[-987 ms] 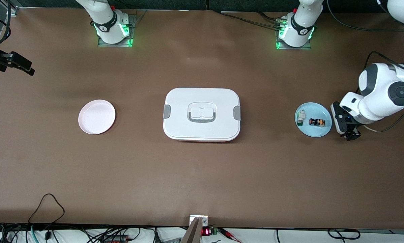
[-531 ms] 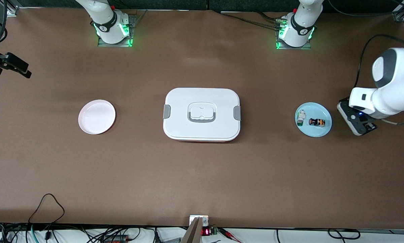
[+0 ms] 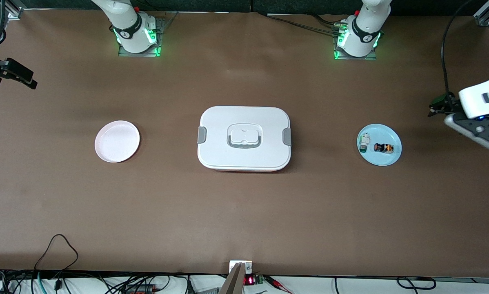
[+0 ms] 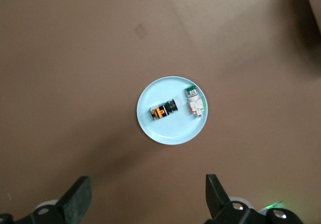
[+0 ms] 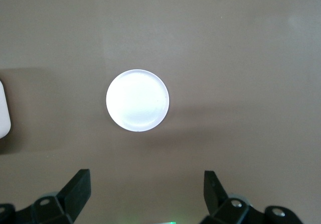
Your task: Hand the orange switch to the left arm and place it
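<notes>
The orange switch point(image 3: 383, 148) point(image 4: 163, 110), a tiny black cylinder with an orange band, lies on its side on a light blue plate point(image 3: 381, 132) point(image 4: 153, 129). The white lidded box point(image 3: 244, 139) stands in the middle of the table, between the two plates. My left gripper point(image 4: 147, 184) is open and empty, high above the table. Its wrist point(image 3: 479, 118) is past the blue plate, at the left arm's end. My right gripper point(image 5: 145, 176) is open and empty too, high at the right arm's end, looking down on a pale plate point(image 5: 137, 100).
A small white-and-green component point(image 3: 364, 142) point(image 4: 193, 101) lies beside the switch on the blue plate. The empty pale pink plate point(image 3: 117, 141) sits toward the right arm's end. One edge of the box point(image 5: 4, 111) shows in the right wrist view. Cables run along the table's near edge.
The left arm's hand has lifted away from beside the blue plate and swung out toward the table's end. The right hand has drifted slightly. The switch, the plates and the box have not moved.
</notes>
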